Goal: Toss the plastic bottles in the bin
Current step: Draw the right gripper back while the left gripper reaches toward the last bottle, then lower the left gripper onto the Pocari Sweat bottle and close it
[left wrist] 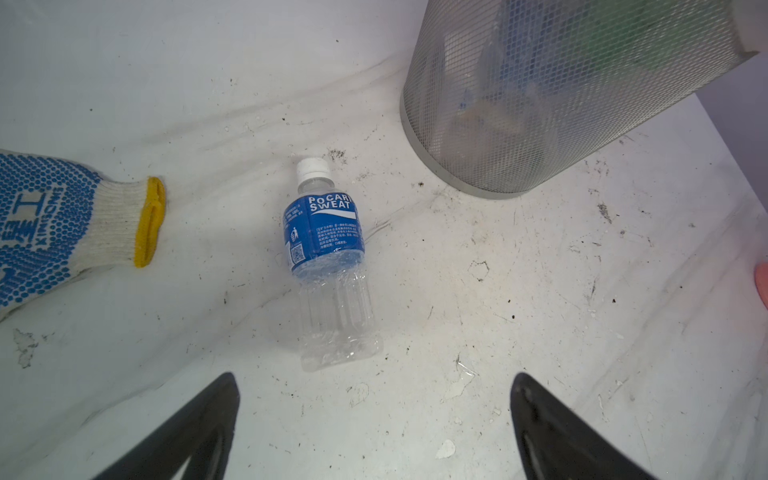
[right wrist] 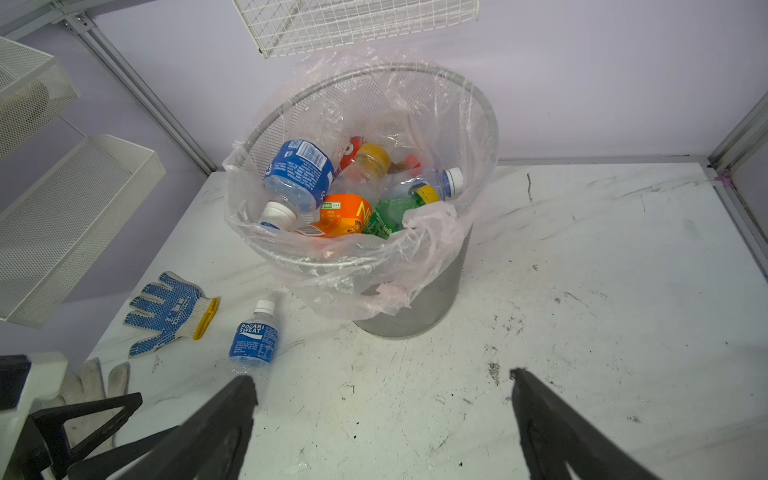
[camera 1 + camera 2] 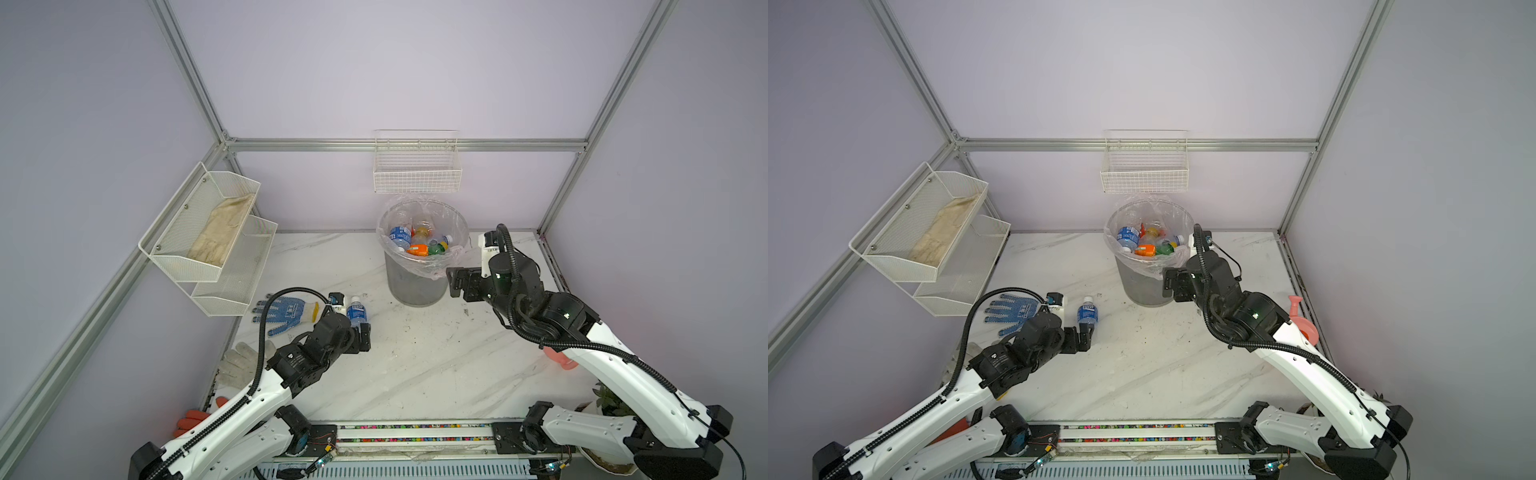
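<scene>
Left fingers (image 1: 199,428), right fingers (image 2: 548,432) released.
Grey mesh bin (image 3: 411,286), centre frame, holds assorted plastic bottles (image 3: 417,249); blue-labelled bottle (image 3: 356,311) outside.

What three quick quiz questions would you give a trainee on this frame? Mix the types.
1. Multiple choice: how many plastic bottles lie on the white marbled tabletop outside the tall grey mesh bin? A none, B one, C three.
2. True or false: the left gripper is shut on the blue-labelled clear plastic bottle.
3. Fill in: a blue-dotted knit ____ lies beside that bottle, on the side away from the bin.
Key: 1 B. 2 False: the left gripper and the right gripper are both open and empty; the bottle lies on the tabletop. 3 glove.
</scene>
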You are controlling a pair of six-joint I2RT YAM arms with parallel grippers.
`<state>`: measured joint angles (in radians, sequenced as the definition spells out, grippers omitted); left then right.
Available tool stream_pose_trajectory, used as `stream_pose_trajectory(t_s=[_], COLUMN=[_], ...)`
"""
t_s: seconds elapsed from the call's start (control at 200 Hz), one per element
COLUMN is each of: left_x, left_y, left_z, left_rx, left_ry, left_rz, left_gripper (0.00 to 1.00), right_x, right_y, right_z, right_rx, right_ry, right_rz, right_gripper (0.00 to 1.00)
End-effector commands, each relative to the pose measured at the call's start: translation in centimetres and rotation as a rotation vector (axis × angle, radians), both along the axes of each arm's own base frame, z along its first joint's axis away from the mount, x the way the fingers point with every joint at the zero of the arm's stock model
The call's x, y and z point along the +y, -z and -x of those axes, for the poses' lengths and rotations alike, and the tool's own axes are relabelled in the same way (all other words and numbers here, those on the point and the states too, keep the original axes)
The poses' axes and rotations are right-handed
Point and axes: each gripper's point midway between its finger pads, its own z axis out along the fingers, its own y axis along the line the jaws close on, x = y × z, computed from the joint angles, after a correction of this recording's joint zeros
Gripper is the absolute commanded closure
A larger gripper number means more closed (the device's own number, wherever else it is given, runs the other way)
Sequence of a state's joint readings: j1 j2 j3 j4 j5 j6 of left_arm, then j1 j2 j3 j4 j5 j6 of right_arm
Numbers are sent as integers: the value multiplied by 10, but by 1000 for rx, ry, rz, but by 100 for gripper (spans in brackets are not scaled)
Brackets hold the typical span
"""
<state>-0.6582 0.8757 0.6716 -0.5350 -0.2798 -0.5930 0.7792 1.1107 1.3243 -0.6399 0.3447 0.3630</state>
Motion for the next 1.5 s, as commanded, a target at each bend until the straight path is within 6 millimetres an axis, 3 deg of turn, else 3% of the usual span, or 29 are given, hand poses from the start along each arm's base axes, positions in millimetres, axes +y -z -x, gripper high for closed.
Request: stream_pose_trajectory(t_s=[0.0, 0.455, 0.695, 0.9, 1.055, 1.115, 1.27, 1.495], left_x=[-5, -1, -2, -6, -11, -13, -16, -14], left_y=[18, 61, 71, 79, 82, 95, 103, 108], left_z=[-7, -35, -49, -60, -69, -70, -74, -71], left_rx=[40, 170, 215, 248, 263, 300, 323, 346], left_ry=[-8, -72, -83, -81, -69, -65, -56, -56], left_rz=[49, 5, -17, -24, -25, -43, -60, -73], left_gripper=[0, 0, 0, 0, 0, 2, 13, 60], right_x=[-12, -44, -59, -65, -66, -65, -65, -67], right_y=[4, 46, 70, 83, 83, 83, 86, 83], right_z=[5, 28, 36, 42, 42, 41, 41, 42], right_rx=[2, 54, 83, 98, 96, 96, 100, 92], right_ry=[44, 112, 149, 161, 163, 163, 165, 167], right_rz=[-9, -7, 36, 32, 32, 34, 41, 32], right_gripper=[3, 3, 3, 3, 3, 3, 3, 3])
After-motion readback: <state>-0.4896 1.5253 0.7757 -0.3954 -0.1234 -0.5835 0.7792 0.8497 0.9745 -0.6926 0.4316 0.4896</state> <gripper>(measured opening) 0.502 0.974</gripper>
